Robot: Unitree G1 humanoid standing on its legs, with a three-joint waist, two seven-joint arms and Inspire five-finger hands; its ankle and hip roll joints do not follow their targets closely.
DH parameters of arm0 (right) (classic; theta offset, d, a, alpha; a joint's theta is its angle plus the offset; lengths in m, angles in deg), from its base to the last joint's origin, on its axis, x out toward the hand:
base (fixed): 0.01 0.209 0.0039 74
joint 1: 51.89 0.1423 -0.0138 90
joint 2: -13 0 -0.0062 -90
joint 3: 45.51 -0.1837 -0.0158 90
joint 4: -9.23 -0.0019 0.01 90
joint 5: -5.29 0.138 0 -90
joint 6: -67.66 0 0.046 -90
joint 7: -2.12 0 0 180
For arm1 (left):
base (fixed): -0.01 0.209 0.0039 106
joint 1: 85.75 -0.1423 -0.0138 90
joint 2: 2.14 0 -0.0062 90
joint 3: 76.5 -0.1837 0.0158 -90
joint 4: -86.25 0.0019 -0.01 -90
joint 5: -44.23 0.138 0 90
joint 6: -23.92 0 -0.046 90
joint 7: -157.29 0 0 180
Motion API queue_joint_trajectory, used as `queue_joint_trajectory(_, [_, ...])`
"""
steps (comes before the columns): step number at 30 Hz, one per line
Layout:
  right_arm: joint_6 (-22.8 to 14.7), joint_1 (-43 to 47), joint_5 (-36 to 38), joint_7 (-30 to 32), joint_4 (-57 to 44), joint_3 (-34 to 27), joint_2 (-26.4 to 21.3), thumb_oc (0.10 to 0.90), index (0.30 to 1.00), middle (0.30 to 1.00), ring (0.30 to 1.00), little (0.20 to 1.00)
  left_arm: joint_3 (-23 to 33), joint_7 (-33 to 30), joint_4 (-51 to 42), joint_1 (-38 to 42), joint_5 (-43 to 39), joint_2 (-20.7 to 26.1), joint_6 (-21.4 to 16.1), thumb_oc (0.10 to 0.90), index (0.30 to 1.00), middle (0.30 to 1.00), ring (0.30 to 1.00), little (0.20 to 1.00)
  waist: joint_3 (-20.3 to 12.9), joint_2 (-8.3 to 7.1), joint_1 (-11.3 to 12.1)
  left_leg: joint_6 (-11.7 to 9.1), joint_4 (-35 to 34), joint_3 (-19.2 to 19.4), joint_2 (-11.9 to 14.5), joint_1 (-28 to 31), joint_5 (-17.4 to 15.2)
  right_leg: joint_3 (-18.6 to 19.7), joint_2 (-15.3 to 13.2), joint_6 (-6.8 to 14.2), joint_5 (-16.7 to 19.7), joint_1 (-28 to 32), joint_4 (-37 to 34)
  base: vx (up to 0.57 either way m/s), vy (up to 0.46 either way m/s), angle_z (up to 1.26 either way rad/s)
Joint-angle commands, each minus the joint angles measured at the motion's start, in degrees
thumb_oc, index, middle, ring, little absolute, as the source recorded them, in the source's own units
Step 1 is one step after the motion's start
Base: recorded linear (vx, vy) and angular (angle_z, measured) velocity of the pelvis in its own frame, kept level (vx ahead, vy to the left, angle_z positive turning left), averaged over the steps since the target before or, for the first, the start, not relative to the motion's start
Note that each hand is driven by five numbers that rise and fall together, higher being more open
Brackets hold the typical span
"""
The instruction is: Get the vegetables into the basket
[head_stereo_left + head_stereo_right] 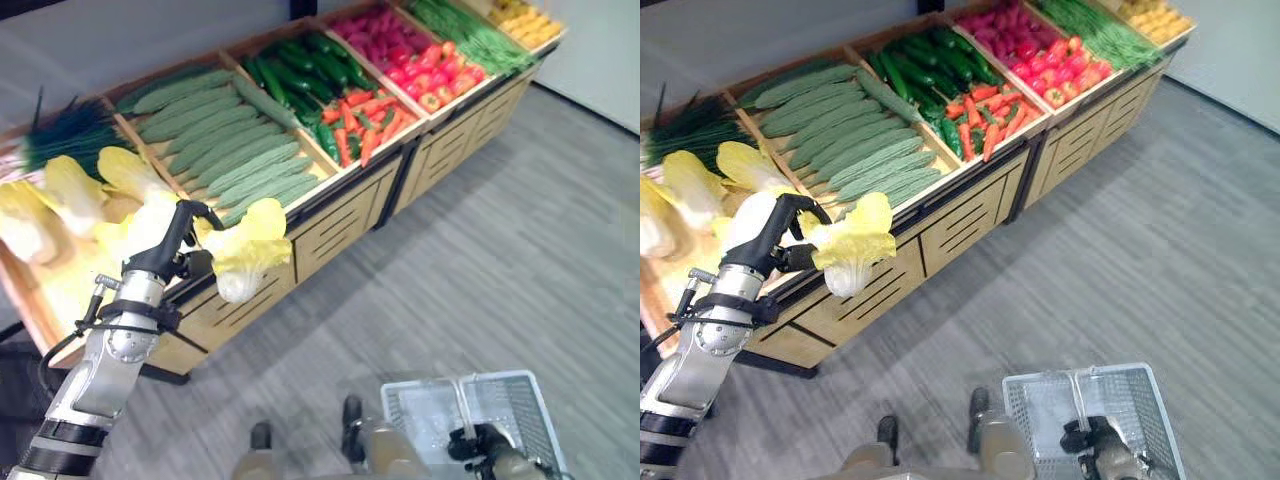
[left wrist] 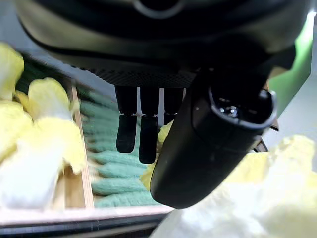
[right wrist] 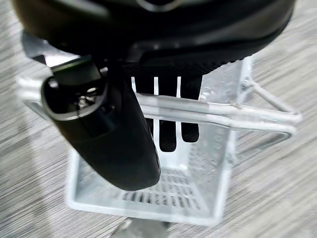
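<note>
**Loosely held cabbage could drop short of the basket**

Clearly the risk sits with the left hand (image 1: pixel 770 240), whose fingers and thumb curl round one napa cabbage (image 1: pixel 853 243). The cabbage juts out past the fingertips, beyond the front edge of the wooden produce stand (image 1: pixel 970 215), with bare floor (image 1: pixel 1140 230) beneath it. In the left wrist view the leafy yellow mass lies against the thumb, but the fingers there look only partly wrapped, so the hold seems to be on soft outer leaves rather than the firm stem. Leaves may tear or slide, and the head could fall on the way over.

The white plastic basket (image 1: pixel 520 395) hangs well apart from that hand, low on the robot's other side. The right hand (image 3: pixel 168 111) has its fingers hooked round the basket's handle (image 3: pixel 257 116), and the basket looks empty inside. A long carry across open floor gives the cabbage time to slip. The basket could also swing on its handle, so a release made too high or off-centre might bounce the head off the rim.

The other cabbages (image 1: pixel 70 195) lie behind the left hand in their crate, beside the green gourds (image 1: pixel 230 150).
</note>
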Motion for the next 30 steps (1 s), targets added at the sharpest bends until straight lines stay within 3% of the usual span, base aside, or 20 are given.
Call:
queue_joint_trajectory(1, [-0.2, -0.8, 1.6, 0.1, -0.4, 3.3, -1.1, 0.4, 0.3, 0.3, 0.3, 0.3, 6.2, -4.9, -7.3, 4.2, -0.1, 2.0, -3.4, 0.4, 0.3, 0.3, 0.3, 0.3, -2.3, 1.89, -0.5, 0.9, -0.7, 2.5, -2.7, 3.3, -3.0, 3.3, -5.8, 6.6, 4.4, 8.5, -8.6, -0.03, 0.198, -0.62])
queue_joint_trajectory(6, [0.0, -0.1, 1.0, -0.3, -0.3, 4.3, -0.1, 0.4, 0.3, 0.3, 0.3, 0.3, 6.6, -5.1, -7.3, 4.2, 0.0, 2.2, -3.2, 0.4, 0.3, 0.3, 0.3, 0.3, -1.9, 0.79, 0.2, 2.3, -0.5, 4.2, -4.2, 3.8, -4.2, 5.7, -6.7, 7.6, 5.9, 7.2, -8.7, -0.01, 0.133, -0.36])
queue_joint_trajectory(13, [0.0, -0.2, 0.7, -0.8, -1.0, 4.9, 0.8, 0.4, 0.3, 0.3, 0.3, 0.3, 7.2, -4.7, -7.8, 4.0, -0.1, 2.3, -2.8, 0.4, 0.3, 0.3, 0.3, 0.3, -0.6, -0.73, -0.7, 4.4, 2.2, 7.3, -7.1, 4.4, -7.1, 9.5, -8.3, 9.4, 10.1, 4.9, -8.7, -0.04, 0.113, -0.33])
queue_joint_trajectory(16, [-0.3, 0.7, 0.6, -0.7, -1.6, 5.4, 0.8, 0.4, 0.3, 0.3, 0.3, 0.3, 7.7, -5.0, -7.9, 4.0, -0.2, 2.1, -2.9, 0.4, 0.3, 0.3, 0.3, 0.3, 0.6, -1.28, -1.4, 4.6, 3.6, 9.9, -7.4, 3.4, -7.8, 10.0, -8.7, 10.8, 14.7, 2.5, -10.2, -0.11, 0.021, -0.29])
queue_joint_trajectory(17, [-0.4, 1.0, 0.3, -0.7, -2.0, 5.6, 0.8, 0.4, 0.3, 0.3, 0.3, 0.3, 8.3, -5.1, -7.9, 3.7, -0.2, 2.3, -2.9, 0.4, 0.3, 0.3, 0.3, 0.3, 0.7, -1.28, -1.3, 4.2, 3.4, 11.2, -6.8, 3.0, -7.4, 9.4, -8.6, 11.0, 16.2, 1.4, -10.6, -0.21, -0.078, -0.63])
queue_joint_trajectory(18, [-0.7, 2.0, -0.4, -0.3, -2.8, 6.6, 1.2, 0.4, 0.3, 0.3, 0.3, 0.3, 9.0, -5.5, -8.2, 2.9, -0.2, 2.9, -3.0, 0.4, 0.3, 0.3, 0.3, 0.3, 0.9, 0.03, -0.2, 3.3, 2.1, 14.1, -3.5, 2.5, -5.4, 3.8, -9.2, 10.8, 14.8, 0.6, -9.5, -0.24, -0.07, -1.03])
queue_joint_trajectory(21, [-0.7, 2.1, -0.4, 0.3, -4.0, 6.6, 0.8, 0.4, 0.3, 0.3, 0.3, 0.3, 9.2, -5.6, -8.4, 2.9, -0.2, 3.0, -2.8, 0.4, 0.3, 0.3, 0.3, 0.3, 0.7, 1.17, 0.2, 3.2, -0.3, 15.1, -1.7, 1.7, -2.5, 1.9, -9.6, 9.6, 10.3, 2.8, -5.0, -0.2, -0.009, -0.86])
queue_joint_trajectory(22, [-0.7, 2.1, -0.4, 0.3, -4.0, 6.6, 0.8, 0.4, 0.3, 0.3, 0.3, 0.3, 9.2, -5.6, -8.5, 2.9, -0.1, 3.0, -2.8, 0.4, 0.3, 0.3, 0.3, 0.3, 0.7, 1.01, 0.3, 3.1, -0.4, 15.2, -1.8, 1.5, -2.0, 2.0, -9.7, 9.4, 10.6, 2.5, -4.9, -0.23, 0.003, -0.36])
queue_joint_trajectory(24, [-0.6, 2.4, -0.9, 0.3, -4.8, 6.6, 0.3, 0.4, 0.3, 0.3, 0.3, 0.3, 10.6, -5.8, -8.6, 1.6, -0.2, 2.9, -2.3, 0.4, 0.3, 0.3, 0.3, 0.3, -0.3, 1.6, 2.8, 3.1, -1.9, 17.9, -0.4, 0.3, -0.2, -3.8, -11.6, 9.0, 7.1, 7.1, -1.5, -0.25, -0.005, -0.25])
queue_joint_trajectory(27, [-0.6, 2.7, -1.5, 0.1, -4.6, 6.7, 0.1, 0.4, 0.3, 0.3, 0.3, 0.3, 13.2, -5.6, -8.4, -0.9, 0.3, 2.5, -1.9, 0.4, 0.3, 0.3, 0.3, 0.3, -2.2, 0.09, 5.5, 2.4, -2.4, 21.9, 0.6, -0.5, 1.3, -9.1, -12.3, 9.5, 7.1, 12.0, -3.5, -0.12, -0.07, -1.23])
queue_joint_trajectory(30, [-0.4, 2.4, -2.2, -0.3, -4.3, 6.8, -0.1, 0.4, 0.3, 0.3, 0.3, 0.3, 14.4, -5.0, -7.7, -2.5, 0.6, 2.1, -1.9, 0.4, 0.3, 0.3, 0.3, 0.3, -3.0, -1.22, 6.2, 1.6, -1.6, 23.3, 1.1, -0.4, 1.5, -10.3, -11.2, 9.7, 7.4, 13.0, -7.6, 0.02, -0.118, -1.08])
